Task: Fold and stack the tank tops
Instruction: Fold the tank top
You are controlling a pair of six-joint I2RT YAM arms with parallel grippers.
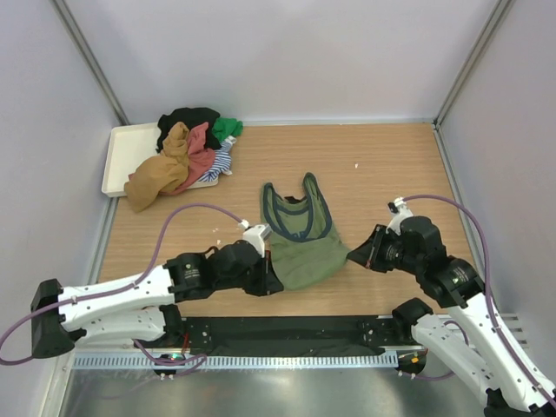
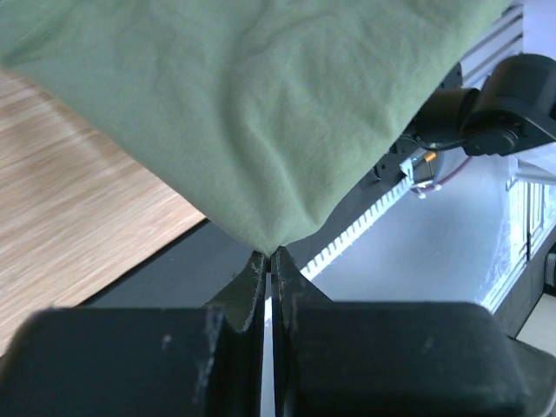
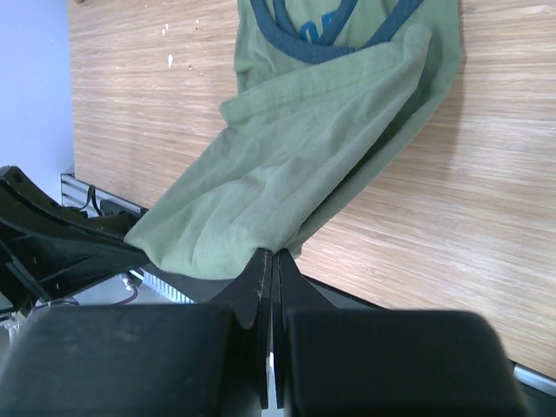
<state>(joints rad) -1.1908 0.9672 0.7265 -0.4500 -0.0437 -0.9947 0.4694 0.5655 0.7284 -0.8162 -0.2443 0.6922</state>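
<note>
An olive green tank top (image 1: pixel 300 239) with navy trim lies on the wooden table, straps toward the far side. My left gripper (image 1: pixel 271 280) is shut on its near left hem corner (image 2: pixel 265 239). On the other side, my right gripper (image 1: pixel 356 254) is shut on the near right hem corner (image 3: pixel 278 243). The hem is lifted well off the table between the two grippers. Its navy straps and blue chest print (image 3: pixel 317 26) show in the right wrist view. A heap of other tank tops (image 1: pixel 182 156), mustard, red, black, green and striped, lies at the far left.
A cream rectangular tray (image 1: pixel 122 156) sits at the far left under part of the heap. Grey walls enclose the table on three sides. A black rail and metal strip (image 1: pixel 287 334) run along the near edge by the arm bases.
</note>
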